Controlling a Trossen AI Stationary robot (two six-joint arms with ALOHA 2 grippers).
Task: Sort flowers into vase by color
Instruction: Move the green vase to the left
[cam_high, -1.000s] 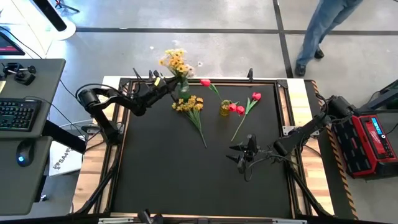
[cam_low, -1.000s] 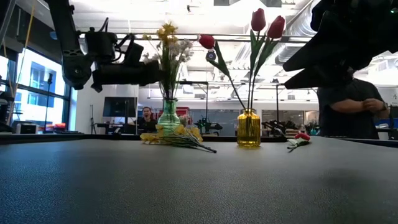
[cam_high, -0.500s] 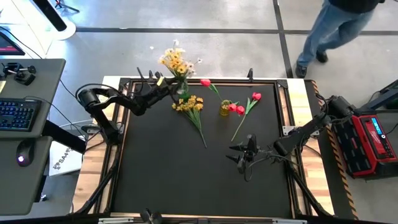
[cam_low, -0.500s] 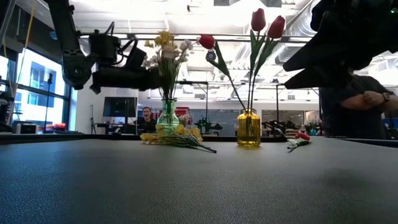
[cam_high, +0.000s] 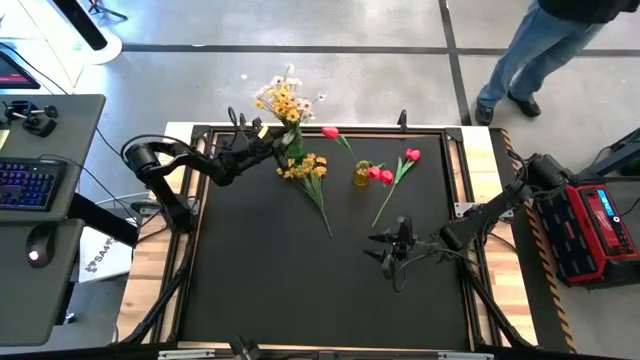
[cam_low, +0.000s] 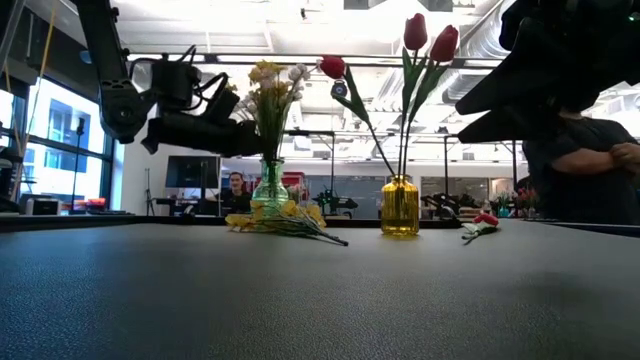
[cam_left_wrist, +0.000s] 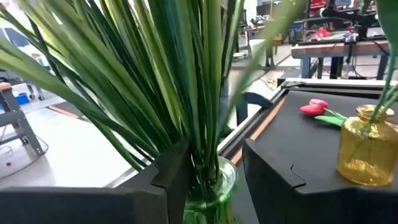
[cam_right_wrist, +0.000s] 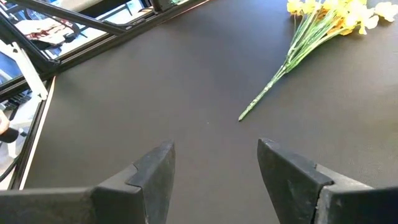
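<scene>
A green glass vase (cam_high: 296, 153) (cam_low: 270, 188) stands near the table's far edge with a bunch of yellow and white flowers (cam_high: 283, 96) (cam_low: 272, 85) in it. My left gripper (cam_high: 283, 143) (cam_low: 255, 138) (cam_left_wrist: 214, 162) is partly open around that bunch just above the vase mouth. A yellow vase (cam_high: 361, 176) (cam_low: 400, 207) holds red tulips (cam_low: 428, 38). A second yellow bunch (cam_high: 305, 170) (cam_right_wrist: 323, 15) and one red tulip (cam_high: 405, 165) lie flat on the mat. My right gripper (cam_high: 372, 247) (cam_right_wrist: 214, 155) hovers open over the mat's near right part. My left gripper has the bunch's green stems (cam_left_wrist: 205, 146) just above the vase mouth (cam_left_wrist: 208, 183), loose between its two parted fingers. The fingers come from the table's left, slanting slightly down, and lie across the stems. The bunch stands nearly upright with its lower stems inside the vase.
A person stands beyond the table's far right corner (cam_high: 530, 50) (cam_low: 575, 170). A desk with a keyboard (cam_high: 30, 180) sits left of the table. Bare black mat (cam_high: 280, 280) fills the near half.
My left gripper has edged toward the green vase and tipped its fingers downward. The bunch has sunk lower into the vase, its blooms standing lower than before. The person beyond the far edge has shifted.
</scene>
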